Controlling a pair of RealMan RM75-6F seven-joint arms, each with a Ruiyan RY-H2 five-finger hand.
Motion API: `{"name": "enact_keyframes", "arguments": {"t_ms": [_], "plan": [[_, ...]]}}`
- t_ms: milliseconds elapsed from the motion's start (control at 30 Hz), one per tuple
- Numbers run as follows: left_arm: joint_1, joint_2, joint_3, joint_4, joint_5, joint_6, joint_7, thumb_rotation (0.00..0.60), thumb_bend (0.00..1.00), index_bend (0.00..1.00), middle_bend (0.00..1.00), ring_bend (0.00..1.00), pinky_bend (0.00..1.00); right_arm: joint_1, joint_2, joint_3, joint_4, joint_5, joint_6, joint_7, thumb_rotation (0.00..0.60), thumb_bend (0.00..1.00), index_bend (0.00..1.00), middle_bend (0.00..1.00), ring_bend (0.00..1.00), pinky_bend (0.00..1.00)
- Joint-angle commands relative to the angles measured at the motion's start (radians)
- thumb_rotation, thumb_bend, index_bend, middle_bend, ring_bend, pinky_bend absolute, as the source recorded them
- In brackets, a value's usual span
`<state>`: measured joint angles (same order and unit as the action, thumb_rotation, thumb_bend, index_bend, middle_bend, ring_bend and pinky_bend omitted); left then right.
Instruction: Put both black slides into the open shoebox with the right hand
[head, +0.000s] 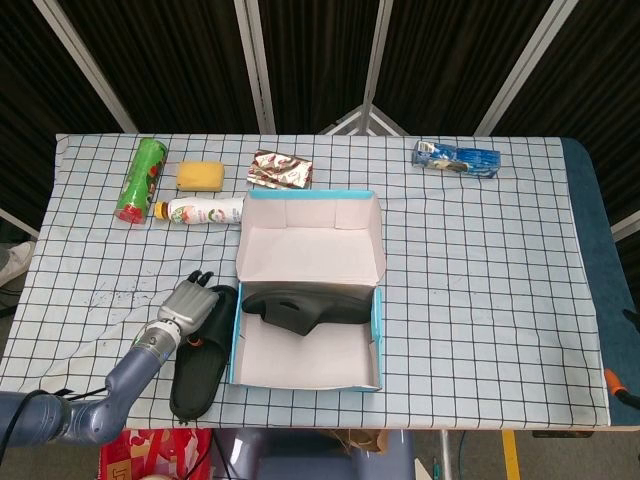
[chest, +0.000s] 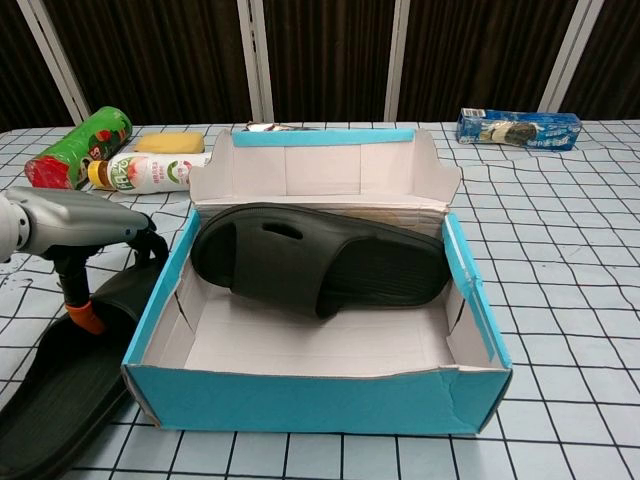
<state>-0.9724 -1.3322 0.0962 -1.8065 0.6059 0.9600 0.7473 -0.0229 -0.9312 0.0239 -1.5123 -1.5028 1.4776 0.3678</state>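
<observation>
While a white cloth with a black grid is covering the surface (head: 480, 280), dark ribbed curtains and pale slanted bars are standing behind it. The cloth is lying a little wrinkled near the left edge.

An open shoebox (head: 376, 325) of blue cardboard, pale inside, is sitting near the front, its lid flap standing up at the back. One black slide (chest: 320, 260), of smooth rubber with a ribbed sole, is lying inside it, leaning against the back wall. The other slide (head: 197, 360) is lying on the cloth just beside the box's left wall.

The left hand (head: 188, 305), of grey metal, is resting on the upper end of this outer slide; I cannot tell if its fingers are gripping it. The right hand's fingertips are appearing at the right edge of the head view.

At the back are lying a green tube can (head: 140, 178), a yellow sponge (head: 200, 175), a white bottle (head: 205, 211), a shiny foil packet (head: 280, 169) and a blue packet (head: 457, 157).
</observation>
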Motion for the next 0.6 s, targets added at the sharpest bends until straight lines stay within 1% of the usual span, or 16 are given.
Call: {"name": "enact_keyframes", "arguments": {"t_ms": [33, 233, 367, 467, 533, 600], "plan": [[0.001, 0.028, 0.000, -0.019, 0.029, 0.029, 0.012, 0.600, 0.29, 0.44, 0.46, 0.00, 0.06, 0.000, 0.000, 0.000, 0.000, 0.000, 0.000, 0.001, 0.600, 0.35, 0.10, 0.07, 0.05, 0.00], [0.006, 0.126, 0.010, -0.098, 0.093, 0.072, 0.032, 0.600, 0.32, 0.46, 0.46, 0.00, 0.06, -0.001, 0.002, 0.000, -0.002, -0.002, 0.005, 0.006, 0.600, 0.35, 0.10, 0.07, 0.05, 0.00], [0.021, 0.242, 0.018, -0.194, 0.178, 0.101, 0.020, 0.600, 0.34, 0.46, 0.45, 0.00, 0.06, -0.005, 0.005, -0.001, -0.003, -0.005, 0.013, 0.012, 0.600, 0.35, 0.11, 0.07, 0.05, 0.00], [0.034, 0.336, 0.027, -0.225, 0.322, 0.157, 0.048, 0.600, 0.35, 0.46, 0.45, 0.00, 0.06, -0.009, 0.007, -0.002, -0.006, -0.011, 0.023, 0.016, 0.600, 0.35, 0.10, 0.07, 0.05, 0.00], [0.045, 0.378, 0.023, -0.211, 0.455, 0.208, 0.064, 0.600, 0.35, 0.46, 0.45, 0.00, 0.06, -0.011, 0.009, -0.003, -0.007, -0.015, 0.027, 0.018, 0.600, 0.35, 0.10, 0.07, 0.05, 0.00], [0.055, 0.404, 0.006, -0.173, 0.603, 0.280, 0.083, 0.600, 0.34, 0.47, 0.46, 0.00, 0.07, -0.012, 0.010, -0.004, -0.009, -0.017, 0.030, 0.020, 0.600, 0.35, 0.10, 0.07, 0.05, 0.00]]}}
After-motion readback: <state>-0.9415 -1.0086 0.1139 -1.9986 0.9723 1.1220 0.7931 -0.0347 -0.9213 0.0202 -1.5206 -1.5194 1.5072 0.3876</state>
